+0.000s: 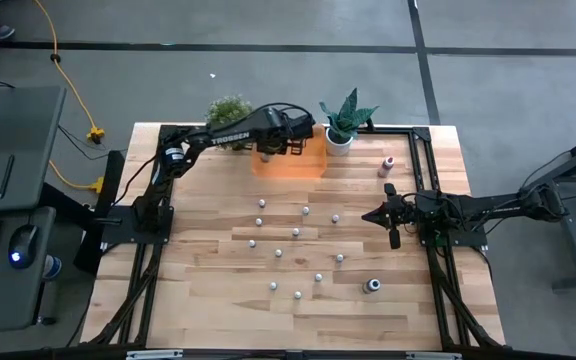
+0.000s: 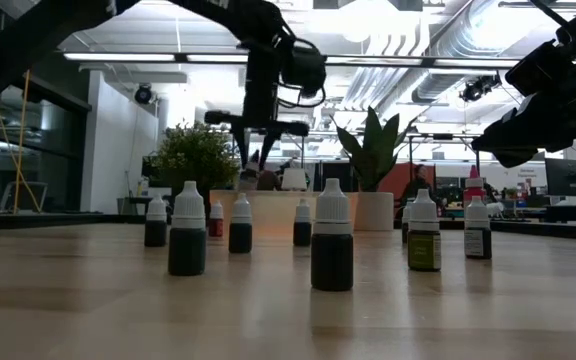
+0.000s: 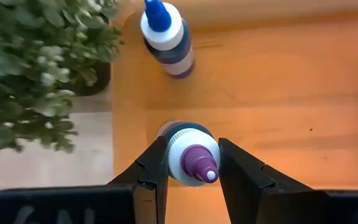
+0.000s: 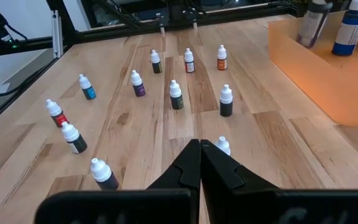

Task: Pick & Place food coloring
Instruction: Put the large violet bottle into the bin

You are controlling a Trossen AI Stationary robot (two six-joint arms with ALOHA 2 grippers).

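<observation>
Looking down from the high view: left gripper [image 1: 290,140] sits at the far edge of the table [image 1: 218,300], over the orange tray [image 1: 303,166], btwn the bushy plant [image 1: 229,110] and the spiky-leaf plant [image 1: 346,118]. Right gripper [image 1: 390,213] hangs over the table's right side. Small white-capped food coloring bottles [image 1: 295,232] are scattered across the mid table, a darker one [image 1: 372,286] near the front right, a pink bottle [image 1: 388,165] near the far right.

Low view: row of upright bottles in front, dark-bodied w/ white caps, e.g. one centre [image 2: 332,236], one yellowish-labelled [image 2: 424,232]. Left gripper [image 2: 259,160] points down behind them, over the tray; right arm shows upper right.

Left wrist view: fingers [image 3: 241,174] part-open, clamped on either side of a purple-tipped bottle [image 3: 193,160], upright over the tray floor [image 3: 278,87]. A blue-tipped bottle [image 3: 166,37] stands in the tray farther on, apart from it, near the bushy plant [image 3: 36,68].

Right wrist view: fingers [image 4: 219,171] fully closed together, holding nothing, above the wood. Bottles stand spread out ahead, one [image 4: 222,145] just beyond the tips. Tray [image 4: 328,68] w/ two bottles at the far side.
</observation>
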